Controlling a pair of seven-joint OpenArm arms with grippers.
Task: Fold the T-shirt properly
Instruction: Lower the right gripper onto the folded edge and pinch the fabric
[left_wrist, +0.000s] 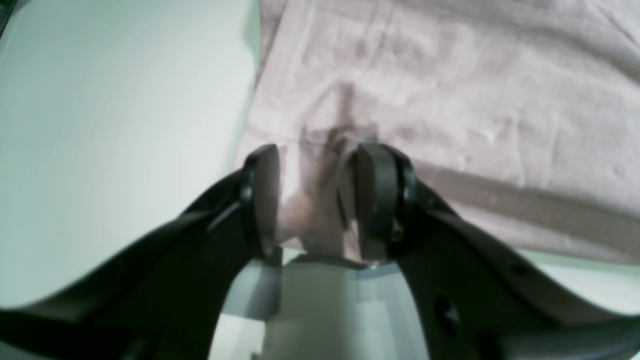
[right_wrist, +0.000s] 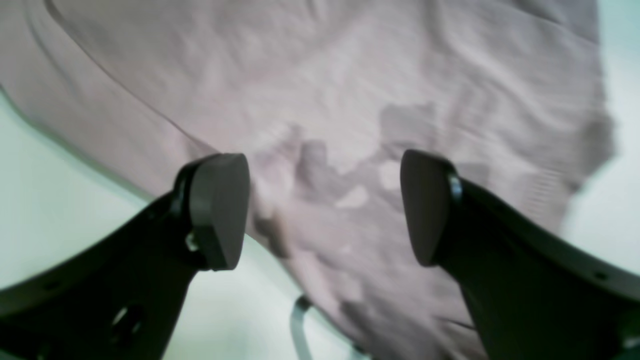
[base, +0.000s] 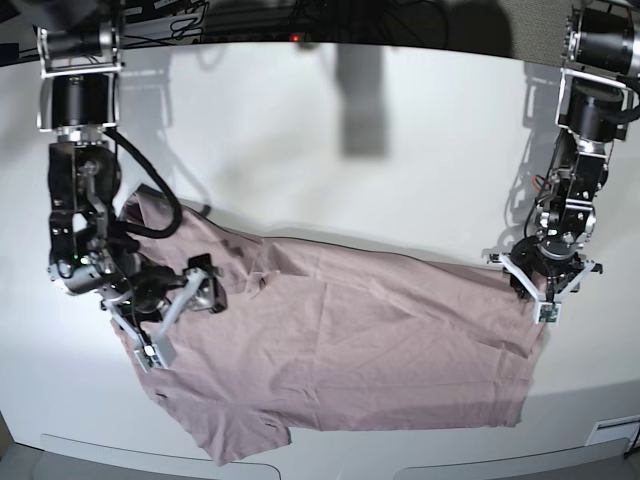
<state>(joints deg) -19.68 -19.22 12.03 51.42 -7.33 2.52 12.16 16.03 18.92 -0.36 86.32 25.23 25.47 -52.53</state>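
Observation:
The dusty pink T-shirt (base: 350, 340) lies spread and wrinkled across the white table, with sleeves at the left end and hem at the right. My left gripper (base: 540, 290) is at the hem's far right corner. In the left wrist view this gripper (left_wrist: 317, 150) is partly open around a bunched fold of the T-shirt (left_wrist: 425, 90). My right gripper (base: 182, 315) hovers over the shirt's left shoulder area. In the right wrist view this gripper (right_wrist: 325, 165) stands wide open above the T-shirt (right_wrist: 325, 75) and holds nothing.
The white table (base: 350, 130) stretches bare behind the shirt. Dark cables and the arm bases (base: 80, 60) line the back edge. The table's front edge (base: 400, 465) runs just below the shirt's lower sleeve.

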